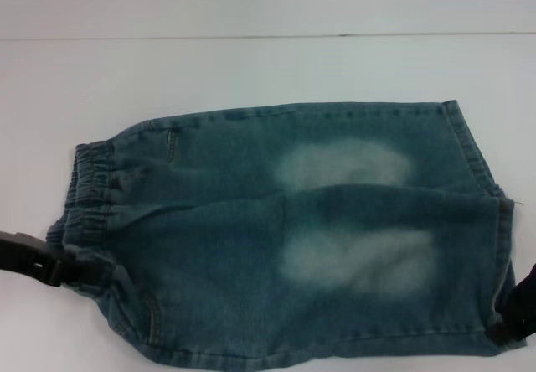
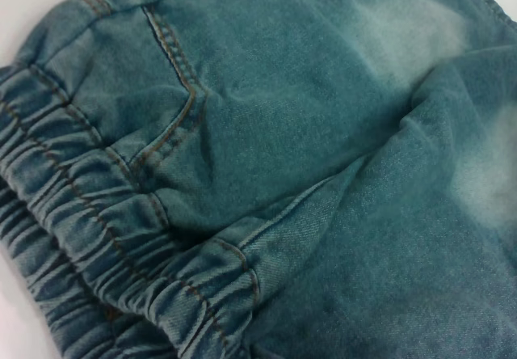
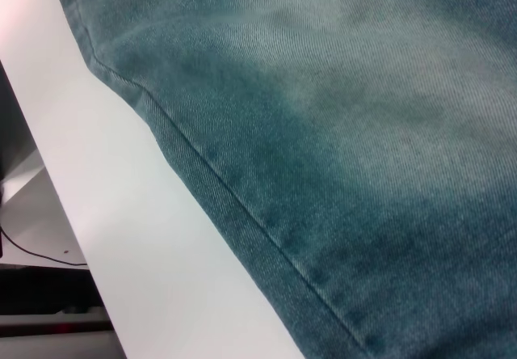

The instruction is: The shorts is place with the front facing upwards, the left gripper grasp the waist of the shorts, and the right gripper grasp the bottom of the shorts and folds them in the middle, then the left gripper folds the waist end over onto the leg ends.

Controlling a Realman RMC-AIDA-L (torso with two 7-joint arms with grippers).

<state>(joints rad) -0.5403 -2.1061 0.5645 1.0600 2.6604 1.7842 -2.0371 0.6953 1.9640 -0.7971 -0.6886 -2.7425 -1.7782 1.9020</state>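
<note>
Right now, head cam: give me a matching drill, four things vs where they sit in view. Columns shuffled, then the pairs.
Things:
1. waistband
2. leg hems
3. left gripper
4. right gripper

Places:
A. lower right edge of view, at the near hem corner
B. left end of the shorts, puckered
C. right end of the shorts, flat stitched edge
D. lower left, at the near corner of the waistband

Pairs: 1-B, 2-C, 3-D, 4-A
</note>
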